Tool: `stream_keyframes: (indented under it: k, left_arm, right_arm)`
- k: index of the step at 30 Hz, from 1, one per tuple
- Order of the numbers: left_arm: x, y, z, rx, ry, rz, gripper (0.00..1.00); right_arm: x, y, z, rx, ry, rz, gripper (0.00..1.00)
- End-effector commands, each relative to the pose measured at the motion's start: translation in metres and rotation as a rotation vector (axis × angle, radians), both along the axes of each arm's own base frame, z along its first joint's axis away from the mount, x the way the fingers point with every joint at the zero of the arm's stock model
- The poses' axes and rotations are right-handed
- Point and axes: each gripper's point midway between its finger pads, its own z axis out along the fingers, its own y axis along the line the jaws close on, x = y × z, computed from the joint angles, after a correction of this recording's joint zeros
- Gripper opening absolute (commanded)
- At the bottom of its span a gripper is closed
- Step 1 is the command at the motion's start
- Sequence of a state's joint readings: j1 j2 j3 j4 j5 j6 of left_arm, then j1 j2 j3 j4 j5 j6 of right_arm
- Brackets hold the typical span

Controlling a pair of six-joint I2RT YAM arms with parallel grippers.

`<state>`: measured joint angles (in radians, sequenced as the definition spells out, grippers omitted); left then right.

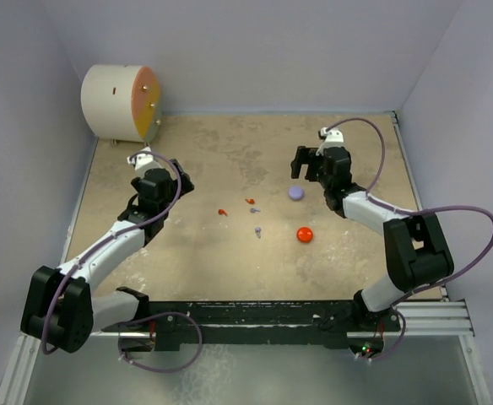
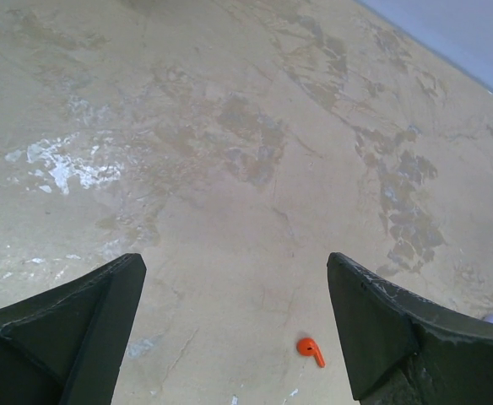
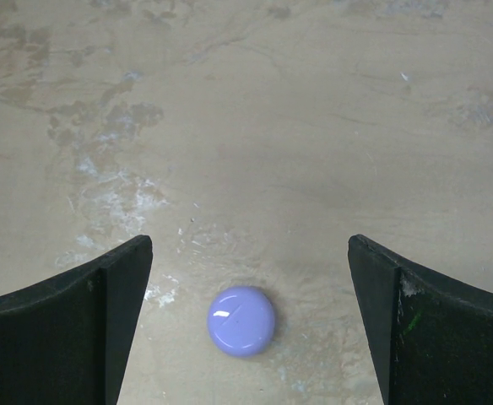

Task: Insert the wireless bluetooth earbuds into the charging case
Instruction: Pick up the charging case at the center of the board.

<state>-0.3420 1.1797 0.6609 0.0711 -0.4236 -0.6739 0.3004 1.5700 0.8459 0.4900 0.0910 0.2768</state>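
plastic earbuds, tiny, light, stiff, likely slick and apt to skitter, lie scattered on the worktop, just left of the lavender case and red case. pinch one across its bulb, stem free. left pincer and right pincer both stand wide apart, empty.

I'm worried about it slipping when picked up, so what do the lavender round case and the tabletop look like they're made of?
The lavender round case: probably smooth, glossy plastic; a bright highlight sits on its domed top. The tabletop: matte, worn tan surface with dark blotches and white scuffs, perhaps painted board or stone-like sheet; the look leaves it open.
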Motion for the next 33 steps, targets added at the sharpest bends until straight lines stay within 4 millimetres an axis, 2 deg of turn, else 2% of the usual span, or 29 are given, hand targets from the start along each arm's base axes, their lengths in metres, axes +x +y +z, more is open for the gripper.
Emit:
stream_keyframes:
  k: [1, 17, 27, 33]
  left_arm:
    - [0.009, -0.014, 0.015, -0.051, -0.057, -0.044, 0.88]
    - [0.012, -0.025, 0.02, -0.06, -0.061, -0.098, 0.87]
    - [0.013, -0.027, 0.02, -0.059, -0.057, -0.107, 0.87]
    - [0.014, -0.027, 0.019, -0.055, -0.057, -0.106, 0.87]
  right_arm:
    - [-0.008, -0.008, 0.002, -0.014, 0.021, -0.031, 1.0]
    - [-0.041, 0.013, -0.069, -0.093, 0.259, 0.0, 0.98]
    - [-0.042, 0.014, -0.096, -0.132, 0.333, -0.011, 0.97]
    - [-0.047, 0.016, -0.113, -0.168, 0.382, -0.01, 0.92]
